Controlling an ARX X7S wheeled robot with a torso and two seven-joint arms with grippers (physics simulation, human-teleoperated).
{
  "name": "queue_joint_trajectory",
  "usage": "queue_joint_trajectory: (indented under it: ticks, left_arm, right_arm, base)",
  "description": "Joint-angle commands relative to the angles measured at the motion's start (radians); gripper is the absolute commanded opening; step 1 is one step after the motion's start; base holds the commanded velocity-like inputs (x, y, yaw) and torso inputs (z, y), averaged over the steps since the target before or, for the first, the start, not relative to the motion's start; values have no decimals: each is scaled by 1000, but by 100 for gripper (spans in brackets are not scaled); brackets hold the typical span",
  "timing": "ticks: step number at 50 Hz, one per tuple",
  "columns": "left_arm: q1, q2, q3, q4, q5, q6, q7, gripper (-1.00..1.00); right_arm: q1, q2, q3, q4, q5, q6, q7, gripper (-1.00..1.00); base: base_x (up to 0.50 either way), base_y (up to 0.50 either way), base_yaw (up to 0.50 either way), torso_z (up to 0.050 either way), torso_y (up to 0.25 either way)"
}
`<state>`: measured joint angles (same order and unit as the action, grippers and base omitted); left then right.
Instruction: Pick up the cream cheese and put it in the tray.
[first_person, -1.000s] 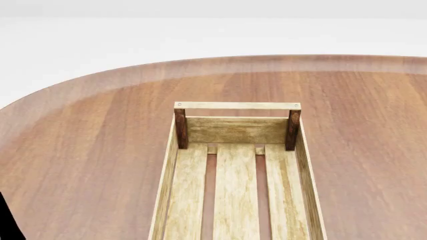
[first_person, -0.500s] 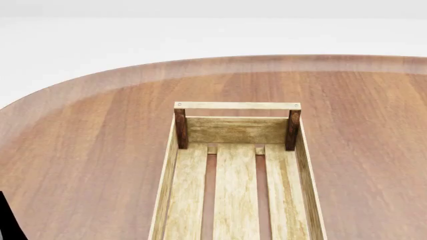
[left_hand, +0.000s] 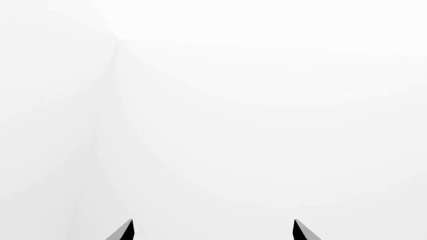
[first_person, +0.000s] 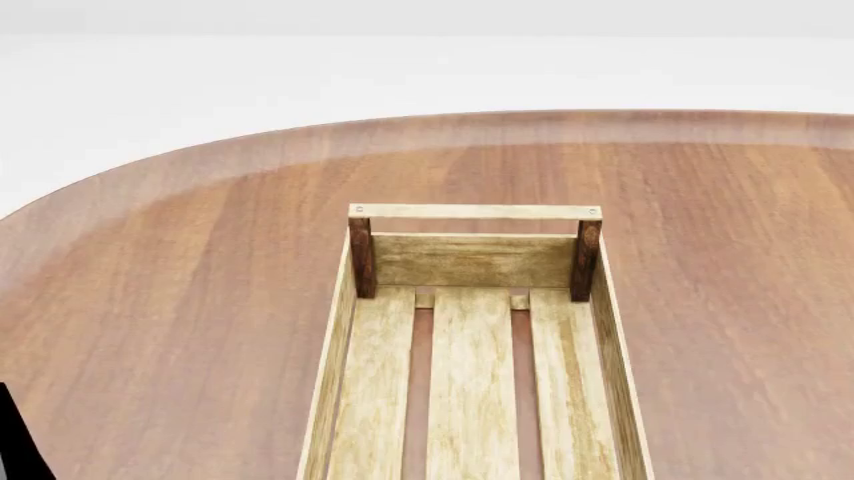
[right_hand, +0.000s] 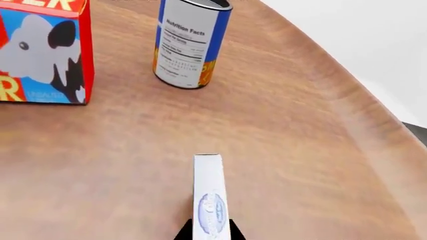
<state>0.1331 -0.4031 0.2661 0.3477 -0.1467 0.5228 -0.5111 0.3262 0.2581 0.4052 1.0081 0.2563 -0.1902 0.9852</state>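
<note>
Pinching the cream cheese (right_hand: 211, 200) on edge, the right gripper (right_hand: 209, 231) holds it over the table (right_hand: 300, 150), apart from the can (right_hand: 190, 42). The left gripper (left_hand: 212, 231) stands spread. The tray (first_person: 344, 330) holds nothing.

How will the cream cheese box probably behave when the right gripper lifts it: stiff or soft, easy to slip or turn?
The cream cheese looks like a thin, straight-edged carton, so probably stiff and light. Its smooth printed faces might slip. The right gripper appears to hold only its near end, so the long box may pivot or droop. The can beside the butter box stands well clear.
</note>
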Motion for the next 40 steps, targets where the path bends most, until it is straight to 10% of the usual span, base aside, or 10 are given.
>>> queue_joint_trajectory:
  ticks: [1,40]
  left_arm:
    - [1,-2,1,-3,0,3,-2,100]
    - [-1,-8,1,-11,-8,8,-11,100]
  right_arm:
    - [-3,-2,14,13,29,-8,-48,-100]
    - [-278,-48,-112,-897,10,254,-17,-100]
  base:
    - [0,0,0,0,0]
    - [0,0,0,0,0]
